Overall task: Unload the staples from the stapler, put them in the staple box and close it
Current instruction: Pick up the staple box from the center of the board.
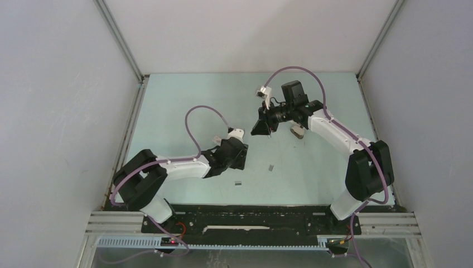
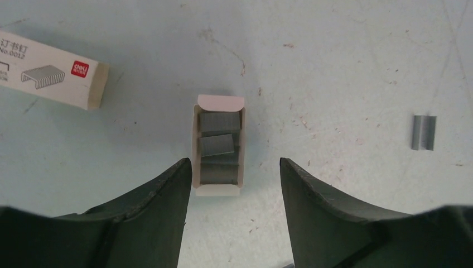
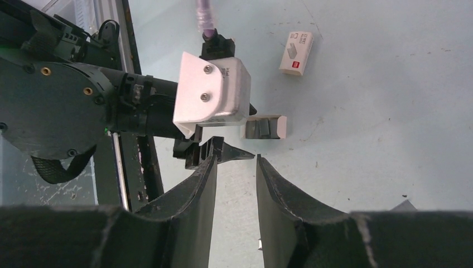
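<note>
The stapler shows in the top view, partly hidden. Grey staples (image 2: 217,146) lie as short strips in a small open white tray (image 2: 220,103) on the table. My left gripper (image 2: 235,167) hangs over the tray's near end, open; its left fingertip (image 2: 181,173) is close beside the tray wall, the right one stands apart. A loose staple strip (image 2: 424,133) lies to the right, and two strips (image 1: 271,167) (image 1: 238,182) show in the top view. My right gripper (image 3: 236,159) is raised, open, with bare table seen through the gap, looking at the left gripper (image 3: 237,152) and the tray (image 3: 265,127).
A white labelled staple box (image 2: 53,72) lies left of the tray, also in the right wrist view as a white box (image 3: 295,53). The squat grey-brown stapler with a white part (image 1: 297,131) sits under the right arm. White walls enclose the table on three sides.
</note>
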`<state>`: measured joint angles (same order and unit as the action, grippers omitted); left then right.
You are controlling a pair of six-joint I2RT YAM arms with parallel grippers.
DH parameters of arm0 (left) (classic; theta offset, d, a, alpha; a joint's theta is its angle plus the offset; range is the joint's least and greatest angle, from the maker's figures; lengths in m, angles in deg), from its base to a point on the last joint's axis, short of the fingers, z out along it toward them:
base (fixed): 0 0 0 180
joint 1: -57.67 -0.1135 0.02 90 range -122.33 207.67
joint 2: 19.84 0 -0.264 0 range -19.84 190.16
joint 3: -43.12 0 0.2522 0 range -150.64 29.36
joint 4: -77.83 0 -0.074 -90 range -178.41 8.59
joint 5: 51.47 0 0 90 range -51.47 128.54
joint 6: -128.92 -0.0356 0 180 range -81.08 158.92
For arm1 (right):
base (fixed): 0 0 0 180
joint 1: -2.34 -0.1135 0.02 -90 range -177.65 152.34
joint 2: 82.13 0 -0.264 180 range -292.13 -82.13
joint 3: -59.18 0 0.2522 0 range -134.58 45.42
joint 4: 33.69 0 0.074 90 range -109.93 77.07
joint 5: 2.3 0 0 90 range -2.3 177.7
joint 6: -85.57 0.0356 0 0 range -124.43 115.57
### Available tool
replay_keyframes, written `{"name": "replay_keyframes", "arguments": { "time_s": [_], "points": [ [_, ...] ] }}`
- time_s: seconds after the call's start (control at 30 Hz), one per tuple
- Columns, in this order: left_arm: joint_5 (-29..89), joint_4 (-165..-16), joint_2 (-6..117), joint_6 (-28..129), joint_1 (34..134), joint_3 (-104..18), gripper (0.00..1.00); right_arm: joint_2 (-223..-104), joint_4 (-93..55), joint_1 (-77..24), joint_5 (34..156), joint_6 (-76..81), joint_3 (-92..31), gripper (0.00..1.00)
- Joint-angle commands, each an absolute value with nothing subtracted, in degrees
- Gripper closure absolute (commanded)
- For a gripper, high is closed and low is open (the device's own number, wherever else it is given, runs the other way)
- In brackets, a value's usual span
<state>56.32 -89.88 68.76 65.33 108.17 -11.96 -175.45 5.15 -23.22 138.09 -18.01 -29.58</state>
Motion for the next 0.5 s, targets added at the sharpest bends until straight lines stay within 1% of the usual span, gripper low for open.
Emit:
{"name": "replay_keyframes", "arguments": {
  "time_s": [0.0,0.17,0.23,0.47],
  "points": [
    [57.51,-86.72,69.91,64.62,108.46,-14.71,0.35,-174.56,4.93,-22.51,139.85,-17.63,-29.58,0.59],
    [58.34,-85.76,70.93,64.82,108.39,-15.17,0.38,-174.61,4.97,-22.38,140.27,-17.56,-29.56,0.59],
    [58.46,-85.38,71.53,64.84,108.40,-15.60,0.42,-174.60,4.94,-22.35,140.39,-17.49,-29.60,0.59],
    [58.92,-85.01,72.39,64.90,108.37,-16.20,0.51,-174.70,4.94,-22.36,140.56,-17.42,-29.62,0.59]
  ]
}}
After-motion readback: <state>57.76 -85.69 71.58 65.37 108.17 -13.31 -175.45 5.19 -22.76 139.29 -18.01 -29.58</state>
